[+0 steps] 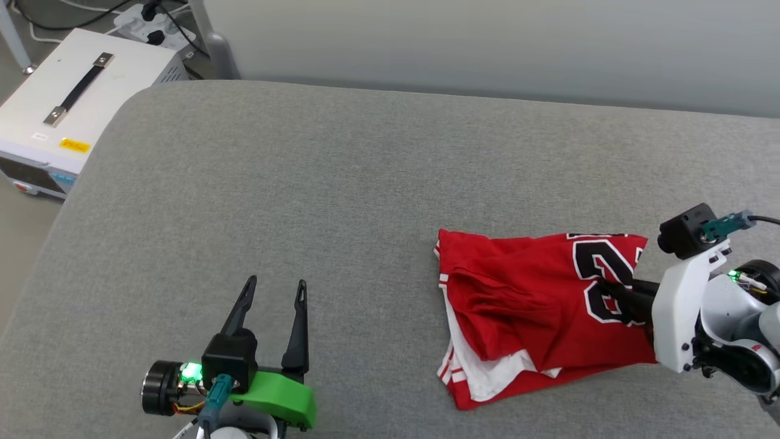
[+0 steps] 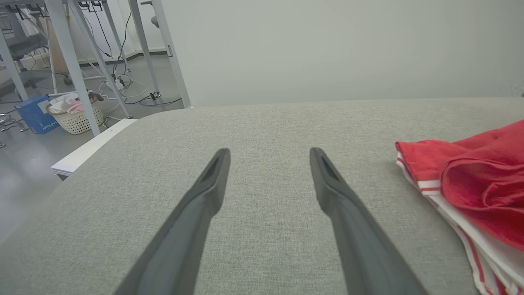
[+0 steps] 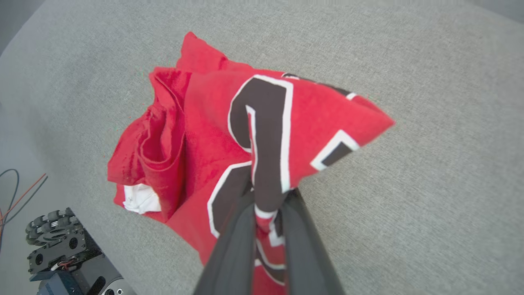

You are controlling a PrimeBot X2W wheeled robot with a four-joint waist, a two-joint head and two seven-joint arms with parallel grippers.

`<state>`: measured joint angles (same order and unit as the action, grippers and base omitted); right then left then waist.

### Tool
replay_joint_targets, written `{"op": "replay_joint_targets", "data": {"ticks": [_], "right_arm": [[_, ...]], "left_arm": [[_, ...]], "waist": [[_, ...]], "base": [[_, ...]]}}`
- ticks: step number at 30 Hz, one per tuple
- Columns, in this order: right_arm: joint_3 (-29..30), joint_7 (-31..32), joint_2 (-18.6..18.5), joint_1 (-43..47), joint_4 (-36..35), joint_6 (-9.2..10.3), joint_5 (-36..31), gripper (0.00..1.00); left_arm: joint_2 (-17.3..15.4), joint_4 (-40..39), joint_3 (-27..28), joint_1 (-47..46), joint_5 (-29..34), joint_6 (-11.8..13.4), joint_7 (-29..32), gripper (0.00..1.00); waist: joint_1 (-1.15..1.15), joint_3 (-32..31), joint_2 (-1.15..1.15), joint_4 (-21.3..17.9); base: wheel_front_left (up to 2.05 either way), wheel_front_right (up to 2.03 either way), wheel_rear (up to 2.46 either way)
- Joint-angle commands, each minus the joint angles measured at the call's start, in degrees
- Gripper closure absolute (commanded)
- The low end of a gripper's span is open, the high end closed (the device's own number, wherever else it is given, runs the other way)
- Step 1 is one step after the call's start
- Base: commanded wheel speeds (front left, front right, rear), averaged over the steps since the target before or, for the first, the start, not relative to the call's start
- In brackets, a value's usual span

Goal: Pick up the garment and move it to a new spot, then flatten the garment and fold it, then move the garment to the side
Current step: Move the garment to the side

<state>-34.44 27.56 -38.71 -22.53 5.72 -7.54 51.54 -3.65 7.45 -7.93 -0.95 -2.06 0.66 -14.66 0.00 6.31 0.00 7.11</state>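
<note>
The garment (image 1: 530, 305), a red jersey with white trim and a black white-outlined number, lies crumpled on the right part of the grey surface. My right gripper (image 1: 612, 292) comes in from the right and is shut on a fold of the garment (image 3: 213, 135) at the number; in the right wrist view my right gripper (image 3: 268, 196) has the cloth pinched and pulled up between its fingers. Well to the left of the garment, my left gripper (image 1: 274, 289) stands open over bare grey fabric, nothing between its fingers. In the left wrist view the left gripper (image 2: 270, 157) is open, with the garment's edge (image 2: 470, 180) off to the right.
The grey padded surface (image 1: 304, 183) rounds off at its far left corner. A white box with a handle (image 1: 67, 91) stands on the floor past that corner. A pale wall runs along the far edge. Table legs and a basket (image 2: 77, 116) stand on the floor at far left.
</note>
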Motion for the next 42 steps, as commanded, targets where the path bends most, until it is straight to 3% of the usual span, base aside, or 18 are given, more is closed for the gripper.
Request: {"op": "replay_joint_targets", "data": {"ticks": [1,11,17,29,42], "right_arm": [[0.09,0.37,-1.17,-1.34,-0.72,0.05,-0.43,1.00],[3.84,2.40,-6.96,-4.37,-0.50,0.05,-2.15,1.00],[8.02,3.62,-9.95,-7.15,2.72,0.05,-3.72,1.00],[16.22,5.09,-18.21,-14.42,15.53,0.05,-9.81,1.00],[23.42,4.52,-19.73,-19.14,25.65,0.05,-16.31,1.00]], "left_arm": [[0.23,-0.21,0.24,0.48,-0.27,-0.04,-0.34,0.00],[-0.06,-2.25,0.80,-0.89,0.27,-0.21,-0.34,0.00],[-0.65,-4.11,1.14,-3.42,0.75,-0.39,-0.34,0.00],[-1.56,-7.28,0.39,-10.04,1.55,-1.39,-0.34,0.00],[-1.79,-10.30,0.09,-12.23,1.59,-0.96,-0.34,0.00]], "waist": [[0.00,-0.48,0.00,-3.01],[0.00,4.08,0.00,-10.82],[0.00,10.17,0.00,-12.97],[0.00,20.71,0.00,-11.10],[0.00,23.95,0.00,-9.62]], "base": [[0.00,0.00,0.00],[0.00,0.00,0.00],[0.00,0.00,0.00],[0.00,0.00,0.00],[0.00,0.00,0.00]]}}
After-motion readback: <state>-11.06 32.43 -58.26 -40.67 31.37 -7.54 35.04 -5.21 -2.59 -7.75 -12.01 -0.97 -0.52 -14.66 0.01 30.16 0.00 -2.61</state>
